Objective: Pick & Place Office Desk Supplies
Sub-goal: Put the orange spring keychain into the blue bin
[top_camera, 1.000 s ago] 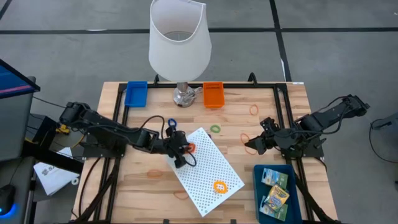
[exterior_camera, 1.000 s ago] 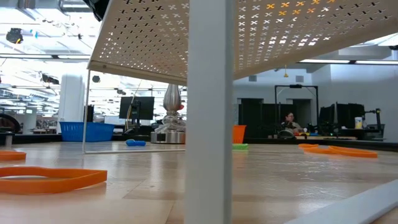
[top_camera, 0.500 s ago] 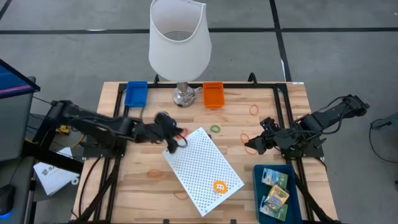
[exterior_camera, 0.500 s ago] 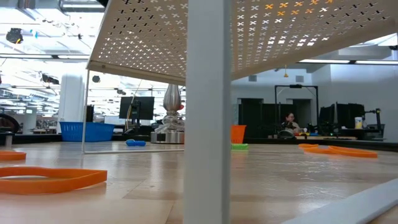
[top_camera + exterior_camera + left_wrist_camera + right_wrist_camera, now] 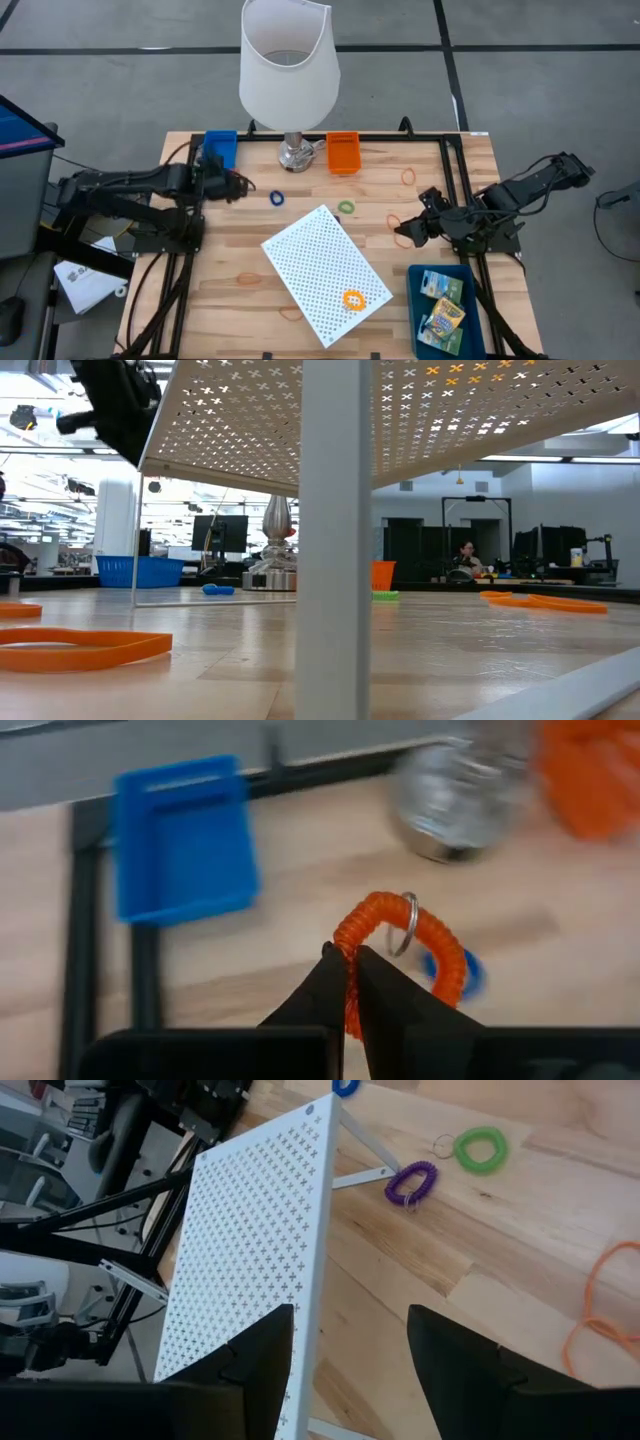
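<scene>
Left claw (image 5: 345, 982) clenched on orange coil wristband (image 5: 400, 948) with metal key ring, held above bench (image 5: 230, 300) near blue tray (image 5: 219, 149), at back left. Blue coil ring (image 5: 277, 199) lies on bench just beyond claw, silver lamp base (image 5: 294, 153) farther back.

Right claw (image 5: 407, 232) waits at bench's right side, fingers spread, holding nothing, orange rubber bands (image 5: 402, 236) beneath it.

White perforated shelf (image 5: 326, 273) stands mid-bench; purple coil ring (image 5: 411, 1181) under its edge, green coil ring (image 5: 346, 207) near. Three printed packages (image 5: 441, 302) sit in blue bin (image 5: 418, 325), front right.
</scene>
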